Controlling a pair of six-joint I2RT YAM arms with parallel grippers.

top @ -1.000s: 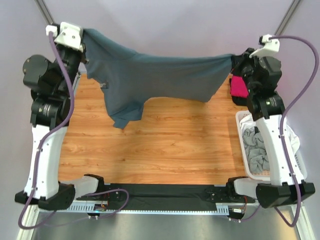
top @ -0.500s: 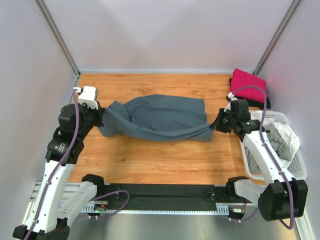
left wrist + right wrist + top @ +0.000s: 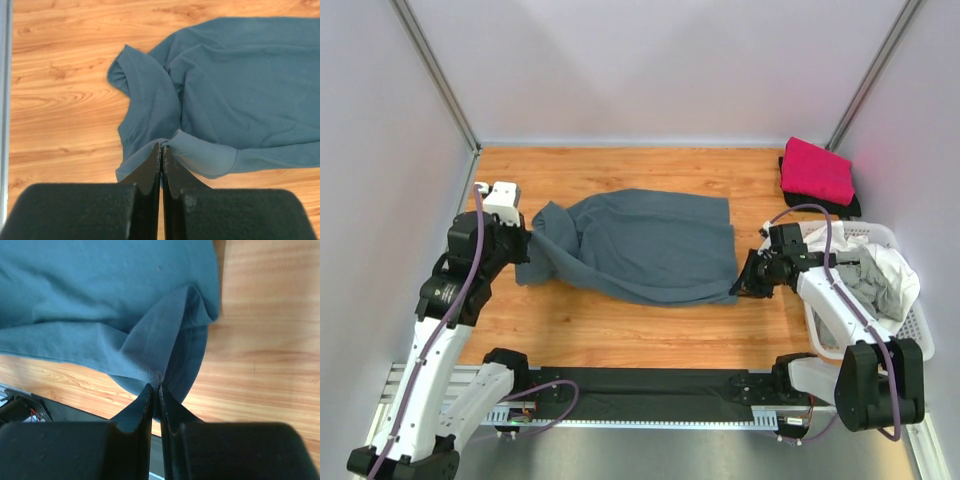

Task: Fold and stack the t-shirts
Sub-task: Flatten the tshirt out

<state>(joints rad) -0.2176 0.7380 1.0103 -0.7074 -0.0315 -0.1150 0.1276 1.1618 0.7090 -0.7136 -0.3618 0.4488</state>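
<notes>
A: The blue-grey shirt (image 3: 640, 245), earlier stretched in mid-air, now lies on the counter (image 3: 620, 325).
B: End effectors?
A: Left end effector (image 3: 161, 147) and right end effector (image 3: 154, 388) each pinch an edge, closed. Cloth: light, limp. Grasp at hems.

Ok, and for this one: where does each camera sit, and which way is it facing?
Top external: above and behind the bases, looking down on the table; the left arm and right arm show.
Left wrist: on that wrist, looking along the left gripper at one bunched end of the blue-grey t-shirt.
Right wrist: on that wrist, looking along the right gripper at the opposite hem.
Shared: all three show that t-shirt.
</notes>
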